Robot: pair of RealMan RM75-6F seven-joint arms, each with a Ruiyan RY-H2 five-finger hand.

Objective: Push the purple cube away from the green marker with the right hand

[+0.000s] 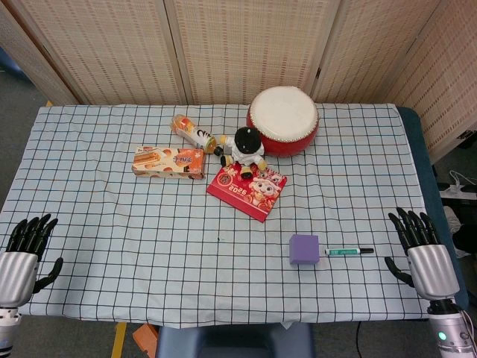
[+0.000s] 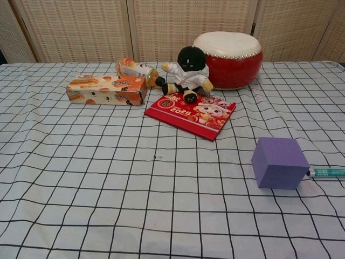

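The right hand (image 1: 425,253) hovers empty with fingers spread at the counter (image 1: 112,246) edge; the purple cube (image 1: 304,249) sits well inboard of it, just beyond the green marker (image 1: 349,251), so pushing likely needs a reach over the marker.

Matt foam-like purple cube (image 2: 279,162) on checked cloth (image 2: 108,178).

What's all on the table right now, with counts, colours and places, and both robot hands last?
cube: 1, purple, front right, just left of the marker
marker: 1, green with black cap, lying flat, right of the cube
drum: 1, red with white top, back centre
doll: 1, black and white, in front of the drum
booklet: 1, red, centre, under the doll's feet
snack box: 1, orange, centre left
bottle: 1, orange, lying behind the box
tablecloth: 1, white, black grid
left robot hand: front left edge, open, empty
right robot hand: front right edge, open, empty
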